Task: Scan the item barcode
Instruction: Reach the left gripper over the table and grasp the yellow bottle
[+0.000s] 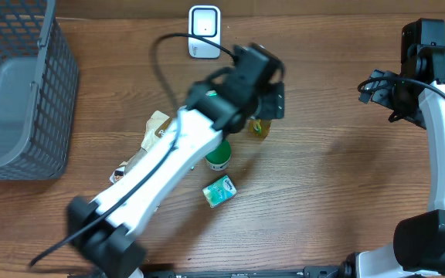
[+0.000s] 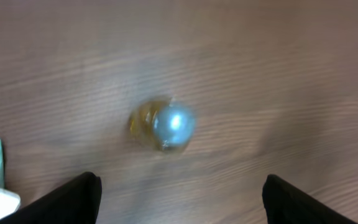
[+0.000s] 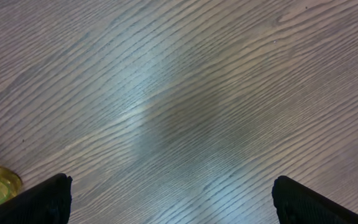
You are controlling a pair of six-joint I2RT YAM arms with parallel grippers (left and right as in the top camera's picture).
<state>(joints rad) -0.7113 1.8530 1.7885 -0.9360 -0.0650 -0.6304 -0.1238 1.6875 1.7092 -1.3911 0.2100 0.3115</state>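
One little yellow bottle (image 2: 163, 126) with a shiny silver cap stands on the wooden table (image 2: 278, 74), right under the left gripper (image 2: 182, 182). I think this is the thing to scan. The left gripper's two fingers are wide apart, one on each side. They hold nothing and do not touch the bottle.

What could go wrong? The bottle is small and round, and its cap looks smooth. If the fingers come down off the middle, one could bump it first and tip it over or roll it away. A pinch on the cap alone might slip. No barcode shows from above, so it may face the wrong way at the white scanner (image 1: 205, 31), which sits well apart at the far edge.

Near the bottle are a green round thing (image 1: 219, 157), a small green box (image 1: 219, 191) and a tan pouch (image 1: 157, 125). The arm could knock these. A grey basket (image 1: 60, 85) is far to the left.

Over on the right, the right gripper (image 3: 169, 186) has its fingers apart over bare wood and holds nothing.

No words can be read. The box and pouch have print, but it is too small.
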